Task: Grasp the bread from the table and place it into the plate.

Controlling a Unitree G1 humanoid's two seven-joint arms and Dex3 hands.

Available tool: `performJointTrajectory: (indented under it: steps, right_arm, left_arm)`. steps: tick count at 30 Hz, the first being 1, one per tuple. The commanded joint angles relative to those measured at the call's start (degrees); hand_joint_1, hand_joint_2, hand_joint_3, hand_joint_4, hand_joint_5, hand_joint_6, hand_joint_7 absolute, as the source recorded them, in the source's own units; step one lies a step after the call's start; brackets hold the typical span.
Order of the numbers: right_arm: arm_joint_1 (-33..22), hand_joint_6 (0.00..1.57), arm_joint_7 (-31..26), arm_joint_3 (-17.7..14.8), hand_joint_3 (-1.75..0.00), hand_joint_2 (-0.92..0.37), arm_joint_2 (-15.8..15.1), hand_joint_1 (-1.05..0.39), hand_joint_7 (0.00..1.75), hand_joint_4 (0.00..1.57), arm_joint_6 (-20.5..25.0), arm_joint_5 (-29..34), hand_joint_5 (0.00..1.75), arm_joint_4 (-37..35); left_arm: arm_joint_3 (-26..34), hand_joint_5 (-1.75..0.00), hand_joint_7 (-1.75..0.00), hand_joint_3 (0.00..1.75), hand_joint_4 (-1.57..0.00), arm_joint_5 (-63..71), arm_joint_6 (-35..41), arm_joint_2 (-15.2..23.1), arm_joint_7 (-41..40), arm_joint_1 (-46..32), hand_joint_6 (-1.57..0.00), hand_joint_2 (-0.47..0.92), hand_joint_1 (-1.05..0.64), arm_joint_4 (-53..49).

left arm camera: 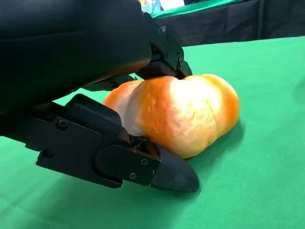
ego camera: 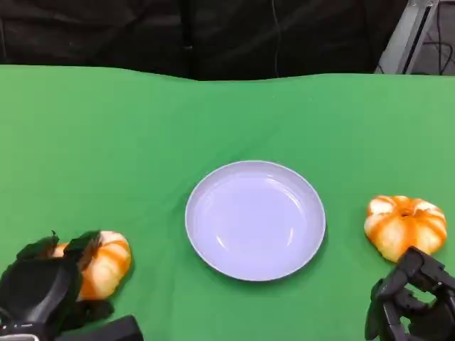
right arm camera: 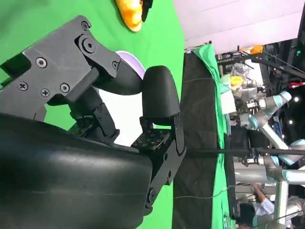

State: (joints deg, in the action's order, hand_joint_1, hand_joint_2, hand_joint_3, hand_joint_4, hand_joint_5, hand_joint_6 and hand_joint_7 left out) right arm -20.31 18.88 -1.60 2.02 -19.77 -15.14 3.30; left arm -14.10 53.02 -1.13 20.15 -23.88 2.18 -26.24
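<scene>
The left robot hand (ego camera: 43,288) has its open fingers around the bread (ego camera: 106,261) on the table, left of the plate (ego camera: 255,219).

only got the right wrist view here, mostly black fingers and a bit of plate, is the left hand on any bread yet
Observer: Yes. In the left wrist view the left hand has fingers above and below an orange pumpkin-shaped bread roll that rests on the green tablecloth.
Operator: anything in the plate
Observer: No. The head view shows the round pale lavender plate empty.
Operator: and near my right hand
Observer: The right hand holds nothing, with a second orange pumpkin-shaped roll just beyond it.
</scene>
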Motion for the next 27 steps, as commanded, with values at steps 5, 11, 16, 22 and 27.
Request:
performJointTrajectory:
  steps: [5, 11, 16, 22, 27]
  right_arm:
    - [-0.27, 0.78, -0.08, -0.34, -1.26, -0.53, -0.40, -0.13, 1.62, 0.91, -0.89, -0.50, 1.75, 0.53]
    - [-0.16, 0.77, 0.06, -0.33, -1.26, -0.53, -0.39, -0.13, 1.62, 0.91, -1.18, -0.58, 1.75, 0.23]
    - [-0.16, 0.77, 0.12, -0.42, -1.26, -0.53, -0.53, -0.13, 1.62, 0.91, -1.07, -0.67, 1.75, 0.26]
    - [-0.29, 0.77, -0.13, -0.55, -1.25, -0.52, -0.63, -0.14, 1.63, 0.91, -0.92, -0.37, 1.75, 0.55]
    - [-0.23, 0.77, -0.03, -0.53, -1.25, -0.53, -0.63, -0.13, 1.63, 0.91, -0.98, -0.40, 1.75, 0.46]
  left_arm:
    - [-0.71, -0.13, -0.10, 0.22, -0.87, -6.07, -1.12, 1.25, 1.36, 0.21, -0.79, 0.92, -0.28, -0.11]
    - [-0.57, -0.92, -0.27, 0.36, -0.85, -8.96, -2.00, 1.44, 0.10, -0.14, -1.10, 0.92, -0.15, 1.20]
    - [0.05, -1.18, -0.34, 0.35, -0.75, -9.38, -2.05, 2.26, 0.14, -0.51, -1.10, 0.92, -0.13, 4.81]
    - [2.25, -1.74, -1.65, 0.26, -0.50, -8.49, 0.17, 2.93, 1.18, -2.42, -0.45, 0.92, -0.12, 16.83]
    - [1.91, -1.75, -1.65, 0.21, -0.50, -7.26, 3.60, 0.62, 3.17, -3.02, -0.45, 0.92, -0.05, 26.19]
